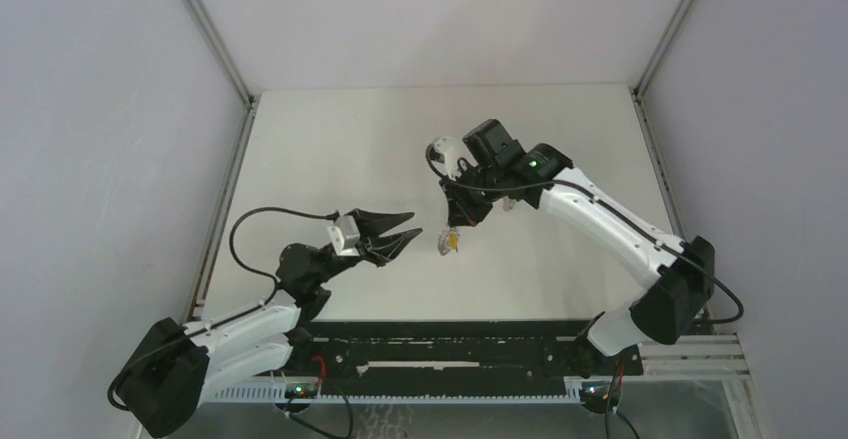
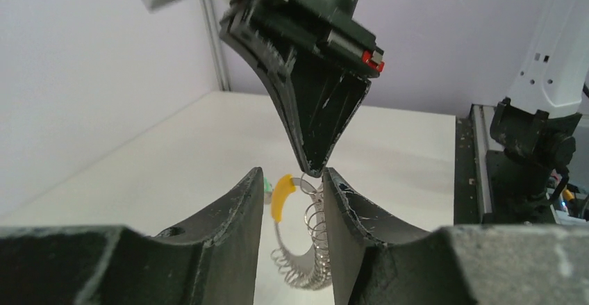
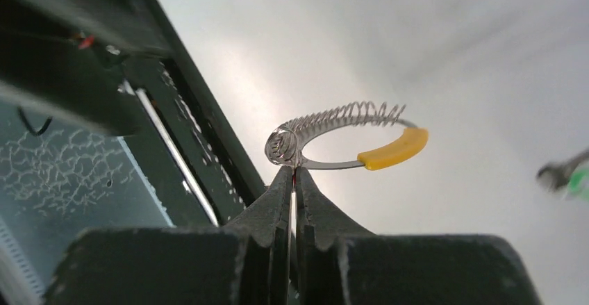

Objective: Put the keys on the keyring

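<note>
Clamps the keyring (image 3: 326,121) in the right gripper (image 3: 293,173), jaws pressed fully together on the thin wire just beside the coiled spring section (image 3: 368,112). Suspends the ring from the fingertips, above the table (image 1: 330,149) and clear of its surface, near the table's middle. Carries the yellow section (image 3: 394,149) on the rim, facing the coil. Sets the left gripper (image 1: 415,224) part-way open with nothing in its grasp, pointing at the ring from the left, tips near it but apart in the top view. Frames ring and yellow section between both fingers (image 2: 243,201) in the left wrist view. Shows a green-headed key (image 3: 573,178), blurred, at the edge of the right wrist view, apart from the ring and not threaded on it.
</note>
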